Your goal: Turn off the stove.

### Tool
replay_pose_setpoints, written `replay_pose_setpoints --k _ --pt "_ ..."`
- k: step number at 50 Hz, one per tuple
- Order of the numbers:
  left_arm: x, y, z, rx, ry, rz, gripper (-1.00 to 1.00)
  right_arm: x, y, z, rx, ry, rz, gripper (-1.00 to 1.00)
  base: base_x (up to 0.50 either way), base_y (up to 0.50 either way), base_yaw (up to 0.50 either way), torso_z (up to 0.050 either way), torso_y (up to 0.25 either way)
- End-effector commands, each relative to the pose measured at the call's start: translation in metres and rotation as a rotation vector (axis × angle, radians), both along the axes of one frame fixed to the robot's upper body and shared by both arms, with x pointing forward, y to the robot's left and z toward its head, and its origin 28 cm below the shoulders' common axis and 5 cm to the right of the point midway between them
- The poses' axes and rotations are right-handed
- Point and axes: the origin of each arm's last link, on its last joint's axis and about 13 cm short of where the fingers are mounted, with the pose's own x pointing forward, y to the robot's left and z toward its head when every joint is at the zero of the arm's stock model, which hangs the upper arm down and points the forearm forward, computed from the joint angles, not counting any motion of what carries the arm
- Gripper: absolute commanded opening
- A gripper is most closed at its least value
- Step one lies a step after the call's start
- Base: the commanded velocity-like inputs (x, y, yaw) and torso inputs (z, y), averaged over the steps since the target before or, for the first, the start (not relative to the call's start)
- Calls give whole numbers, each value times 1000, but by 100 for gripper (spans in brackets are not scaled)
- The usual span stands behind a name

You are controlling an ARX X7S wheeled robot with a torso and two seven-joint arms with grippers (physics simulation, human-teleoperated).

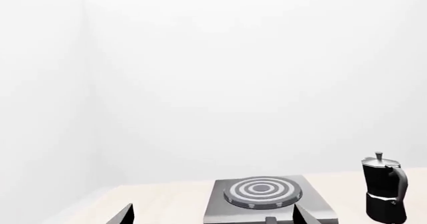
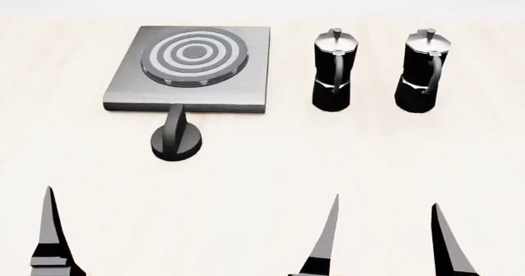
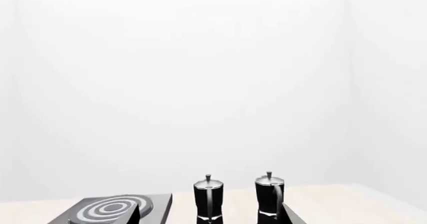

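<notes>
Where the pale table (image 2: 345, 165) runs back to the white wall, the stove (image 2: 246, 85) sits left of centre, a grey square plate with ringed burner. Two coffee pots (image 2: 334, 70) (image 2: 424, 70) stand upright to its right, apart from each other. Black knob (image 2: 176, 139) lies just before the stove's front edge. Right gripper (image 2: 385, 239): fingers spread wide, holding nothing. Left gripper (image 1: 213, 215): fingers likewise apart, empty, well short of the knob.
</notes>
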Motion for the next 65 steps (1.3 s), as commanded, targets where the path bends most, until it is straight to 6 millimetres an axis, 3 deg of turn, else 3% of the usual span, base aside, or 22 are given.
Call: replay_pose_setpoints --k 1,65 --pt "0 2 0 -1 -6 10 100 2 -3 -1 -3 -8 -4 100 250 0 0 0 0" --pt "-1 2 -1 2 -3 18 100 2 -2 -4 -1 12 6 100 240 0 0 0 0"
